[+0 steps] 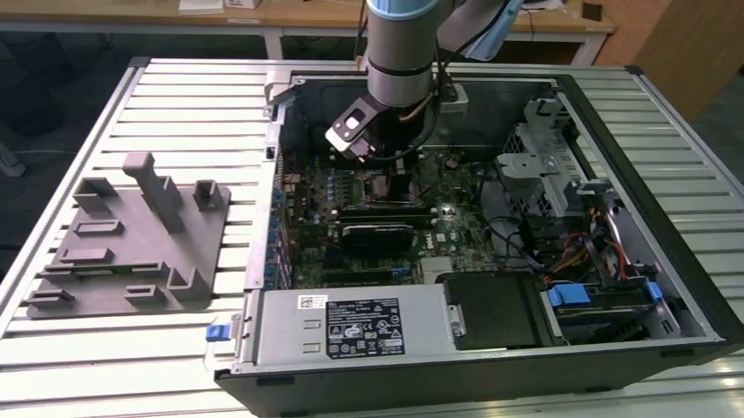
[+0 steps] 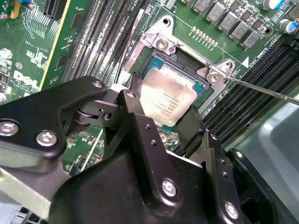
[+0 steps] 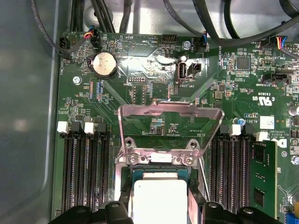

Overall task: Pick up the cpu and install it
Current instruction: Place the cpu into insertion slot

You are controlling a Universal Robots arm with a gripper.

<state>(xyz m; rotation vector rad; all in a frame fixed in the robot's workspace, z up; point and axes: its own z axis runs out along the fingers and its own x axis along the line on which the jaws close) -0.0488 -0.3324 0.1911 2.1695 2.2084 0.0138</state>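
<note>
The cpu (image 2: 166, 100), a small square chip with a pale silver top, sits at the open socket (image 2: 154, 51) on the green motherboard (image 1: 459, 218) inside the computer case. My gripper (image 2: 163, 103) reaches down over it. One black finger (image 2: 134, 91) presses one edge of the chip and the other finger (image 2: 190, 122) presses the opposite edge, so the gripper is shut on the cpu. In the first wrist view the cpu (image 3: 160, 199) lies just below the raised metal load plate (image 3: 170, 126). In the exterior view the gripper (image 1: 378, 164) hangs low inside the case.
The socket's thin lever (image 2: 261, 89) sticks out to one side. Black memory slots (image 3: 86, 177) flank the socket. A grey fixture block (image 1: 128, 244) lies on the slatted table at the exterior view's left. The power supply (image 1: 348, 326) and drive cage (image 1: 546, 165) crowd the case.
</note>
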